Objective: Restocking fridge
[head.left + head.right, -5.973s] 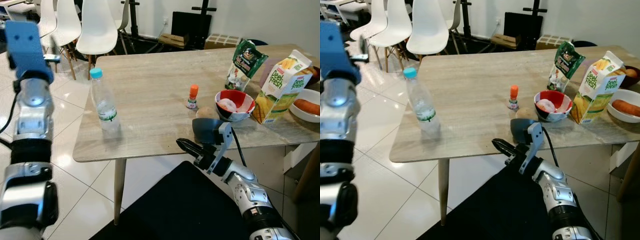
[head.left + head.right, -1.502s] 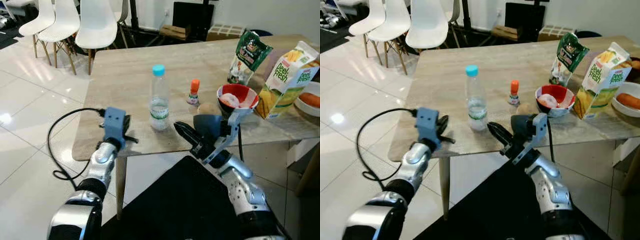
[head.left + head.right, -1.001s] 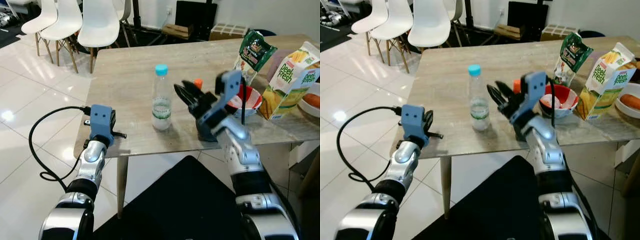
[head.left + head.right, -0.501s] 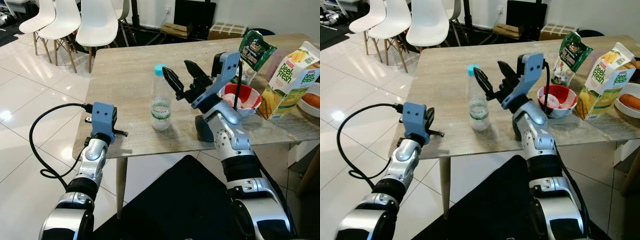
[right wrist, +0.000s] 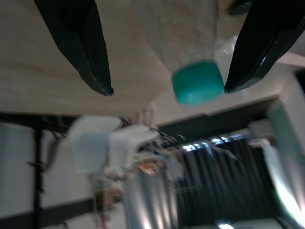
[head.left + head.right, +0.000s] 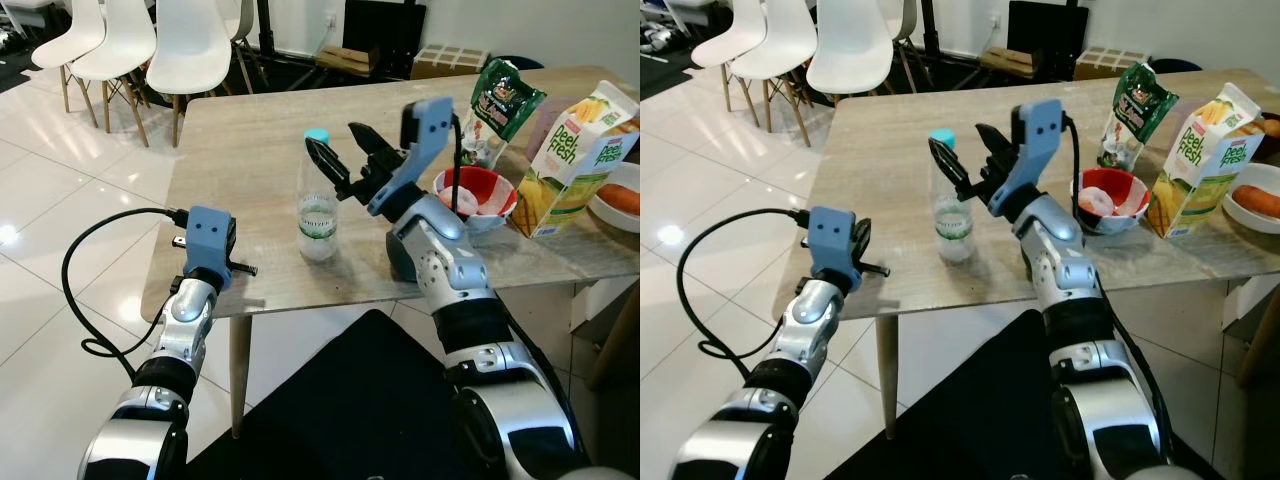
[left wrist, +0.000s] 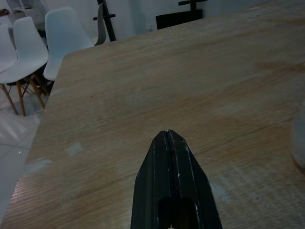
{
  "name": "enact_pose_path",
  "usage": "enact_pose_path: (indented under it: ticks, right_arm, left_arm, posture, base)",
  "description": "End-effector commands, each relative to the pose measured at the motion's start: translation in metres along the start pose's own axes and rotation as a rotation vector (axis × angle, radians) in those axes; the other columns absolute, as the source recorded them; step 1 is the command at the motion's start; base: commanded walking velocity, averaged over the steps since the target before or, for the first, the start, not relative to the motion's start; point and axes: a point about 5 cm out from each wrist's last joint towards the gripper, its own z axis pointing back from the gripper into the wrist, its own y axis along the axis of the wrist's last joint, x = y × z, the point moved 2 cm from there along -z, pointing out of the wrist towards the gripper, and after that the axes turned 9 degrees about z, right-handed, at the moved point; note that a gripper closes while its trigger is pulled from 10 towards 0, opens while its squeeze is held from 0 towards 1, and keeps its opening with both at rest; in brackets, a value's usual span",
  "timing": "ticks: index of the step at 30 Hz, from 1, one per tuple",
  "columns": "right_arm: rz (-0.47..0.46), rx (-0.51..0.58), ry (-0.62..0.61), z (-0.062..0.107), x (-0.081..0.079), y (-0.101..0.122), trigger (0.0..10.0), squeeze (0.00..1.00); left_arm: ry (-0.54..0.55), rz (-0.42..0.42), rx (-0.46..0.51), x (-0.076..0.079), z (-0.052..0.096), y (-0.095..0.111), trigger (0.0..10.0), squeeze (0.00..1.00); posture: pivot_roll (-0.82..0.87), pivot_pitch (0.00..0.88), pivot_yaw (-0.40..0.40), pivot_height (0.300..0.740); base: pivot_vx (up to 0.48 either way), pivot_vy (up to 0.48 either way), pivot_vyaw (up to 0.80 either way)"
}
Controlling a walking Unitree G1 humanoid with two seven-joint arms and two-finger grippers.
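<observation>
A clear water bottle (image 6: 317,205) with a teal cap (image 5: 197,83) stands upright near the front of the wooden table (image 6: 250,140). My right gripper (image 6: 343,158) is open at the bottle's top, level with the cap. One finger (image 5: 81,38) is on each side of the neck, and neither touches it. The cap sits closer to one finger than the other. My left gripper (image 7: 167,133) is shut with nothing in it. It lies low over the table's front left edge, left of the bottle.
To the right on the table stand a red bowl (image 6: 476,193), a green snack bag (image 6: 505,105), a juice carton (image 6: 578,155) and a white plate (image 6: 622,205). A grey object (image 6: 403,258) sits behind my right forearm. White chairs (image 6: 190,50) stand beyond the far left corner.
My right gripper rose from low near the table edge, opened, and moved left until its fingers flank the bottle's top. The left gripper came down to the table's front edge.
</observation>
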Motion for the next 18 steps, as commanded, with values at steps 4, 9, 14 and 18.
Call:
enact_pose_path:
  ticks: [4, 9, 14, 18]
  right_arm:
    - [0.030, -0.051, -0.012, -0.007, -0.006, -0.010, 10.0, 0.00]
    - [0.028, -0.061, -0.013, -0.011, -0.009, -0.012, 10.0, 0.00]
    - [0.022, -0.059, -0.022, -0.013, -0.008, -0.012, 10.0, 0.00]
    - [0.025, -0.048, -0.031, -0.014, -0.006, -0.011, 10.0, 0.00]
  left_arm:
    - [-0.096, 0.031, 0.022, 0.011, 0.005, 0.001, 10.0, 0.00]
    - [-0.341, 0.078, 0.047, 0.041, 0.012, 0.009, 10.0, 0.00]
    - [-0.480, 0.110, 0.036, 0.057, 0.021, 0.010, 10.0, 0.00]
    - [-0.563, 0.124, -0.020, 0.065, 0.029, 0.007, 10.0, 0.00]
  posture:
    - [-0.08, 0.135, 0.038, 0.740]
    - [-0.07, 0.137, 0.037, 0.740]
    - [-0.07, 0.134, 0.038, 0.740]
    - [-0.08, 0.130, 0.043, 0.740]
  base:
    - [0.000, 0.000, 0.00]
    - [0.000, 0.000, 0.00]
    - [0.000, 0.000, 0.00]
    - [0.000, 0.000, 0.00]
